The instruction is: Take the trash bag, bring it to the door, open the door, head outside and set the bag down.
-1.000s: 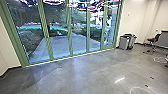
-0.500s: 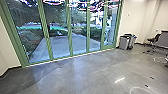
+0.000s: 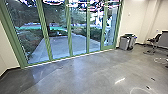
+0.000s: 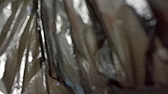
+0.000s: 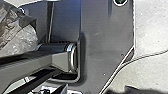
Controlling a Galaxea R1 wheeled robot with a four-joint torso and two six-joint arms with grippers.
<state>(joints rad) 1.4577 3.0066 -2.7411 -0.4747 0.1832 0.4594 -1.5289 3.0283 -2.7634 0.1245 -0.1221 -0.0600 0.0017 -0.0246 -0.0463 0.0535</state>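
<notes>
Crinkled, shiny, see-through plastic of the trash bag point(image 4: 67, 50) shows very close in the left wrist view, with brownish contents behind its folds. In the right wrist view, part of the bag point(image 5: 20, 37) lies beside the robot's dark base plate. How the left gripper holds or touches the bag cannot be made out. Ahead in the head view stands a row of tall glass panels in green frames, the door point(image 3: 58, 37) side of the room, with a paved path behind the glass.
Grey bins point(image 3: 125, 42) stand against the wall right of the glass. A chair point(image 3: 153, 42) and a grey panel point(image 3: 162, 40) are at the far right. Polished concrete floor point(image 3: 75, 75) lies in front, with a cable loop point(image 3: 140, 90) low on the right.
The head view has shifted very slightly. The glass panels, bins and chair otherwise look the same.
</notes>
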